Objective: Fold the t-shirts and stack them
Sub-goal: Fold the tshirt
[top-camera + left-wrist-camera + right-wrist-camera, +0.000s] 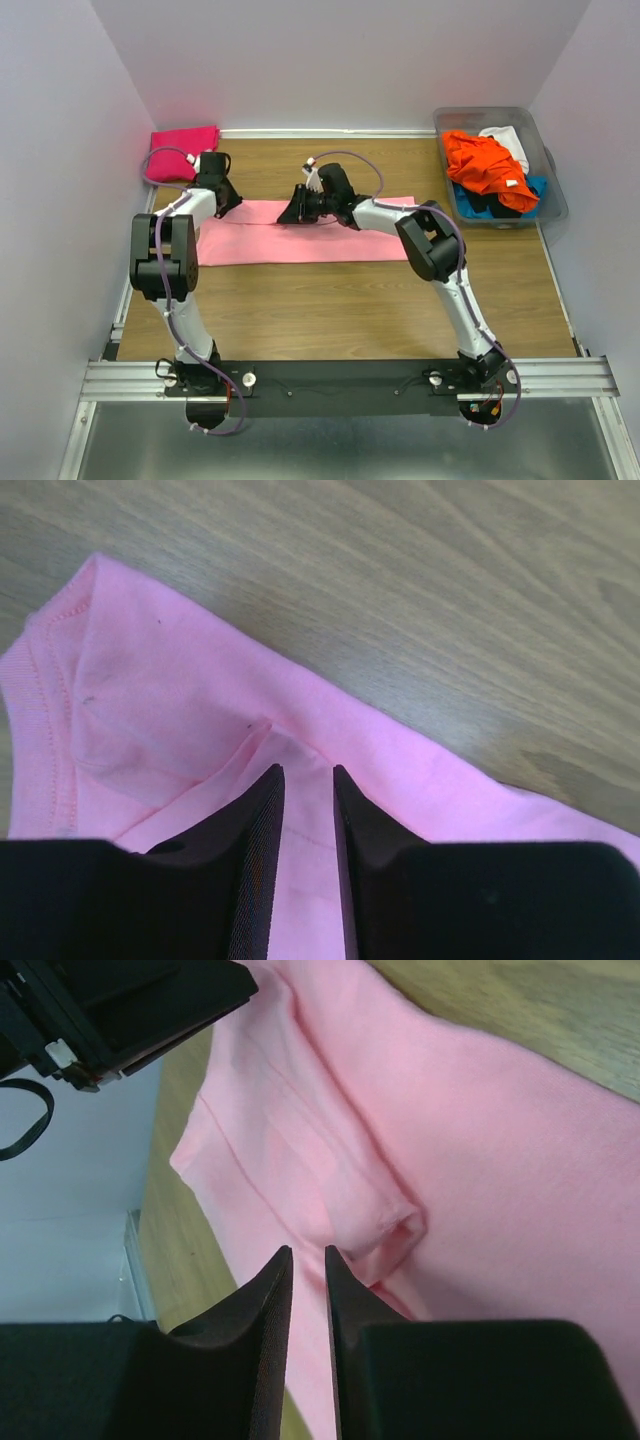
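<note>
A light pink t-shirt [300, 245] lies across the table folded into a long strip. My left gripper [228, 200] is low at the far left corner of the strip. In the left wrist view the left gripper [308, 770] is open a little, and the pink cloth [170, 680] lies flat under the gap. My right gripper [293, 213] is at the middle of the strip's far edge. In the right wrist view the right gripper [308, 1250] is open a little at a ridge of the shirt [480, 1140], which puckers beside the right fingertip. A folded hot-pink t-shirt [185, 140] lies at the back left.
A clear bin [500, 112] at the back right holds an orange shirt [485, 165], a white one [505, 138], a blue one [535, 185] and a black one [490, 205]. White walls close in the table on three sides. The left arm's wrist [120, 1010] shows close by in the right wrist view.
</note>
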